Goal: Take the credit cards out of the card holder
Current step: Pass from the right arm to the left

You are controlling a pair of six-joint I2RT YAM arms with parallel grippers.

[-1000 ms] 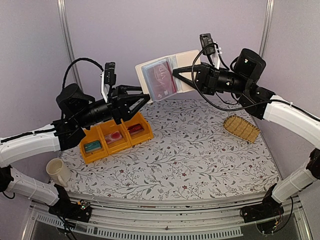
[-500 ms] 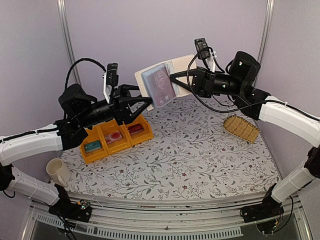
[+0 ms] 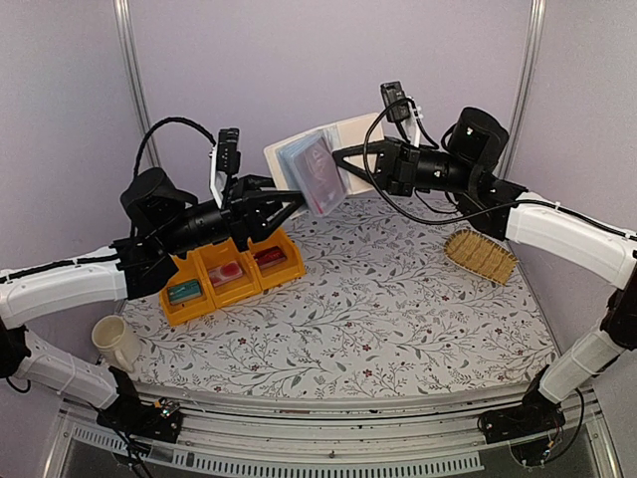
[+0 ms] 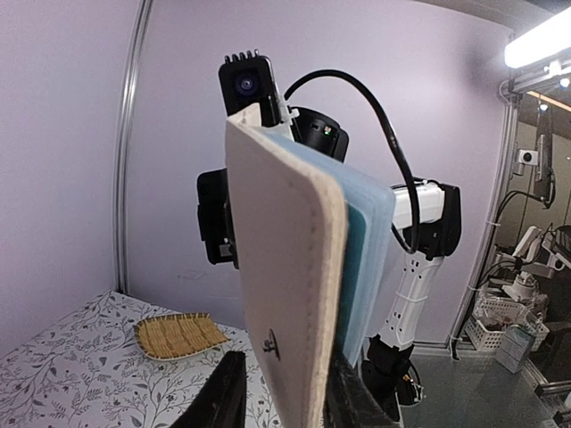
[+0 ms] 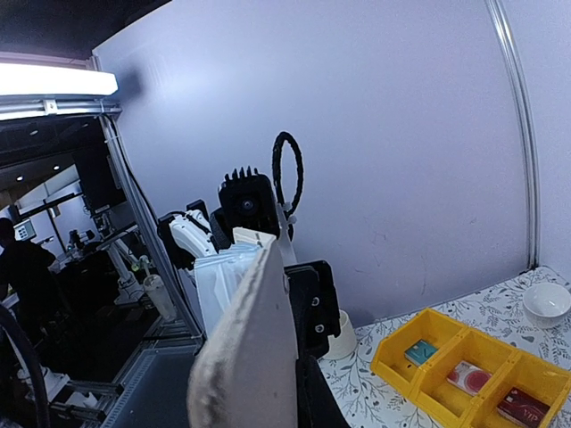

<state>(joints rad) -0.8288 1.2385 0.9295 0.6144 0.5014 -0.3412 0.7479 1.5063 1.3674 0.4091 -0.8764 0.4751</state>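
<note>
Lilac-walled booth, over a leaf-printed tablecloth (image 3: 378, 299). Judged partly done: at left of the top view, lying in the yellow plastic three-compartment bin (image 3: 227, 297), a teal card (image 3: 184, 292), a pink card (image 3: 229, 274) and a dark red card (image 3: 269, 258). Left to do: at least one red plastic card (image 3: 320, 174), showing through a clear sleeve of the soft, whitish-covered card holder (image 3: 299, 159), aloft at upper centre. Clamped by its stitched cover in the right gripper (image 3: 343, 159); straddled at the lower edge by the left gripper (image 3: 292, 202), fingers parted, apparently not pinching. Pale blue leaves thin, limp, glossy; cover matte, round-cornered. Cards stiff, flat. Off to the sides: woven straw basket (image 3: 481, 256) at right, white cup (image 3: 114, 342) at lower left.
</note>
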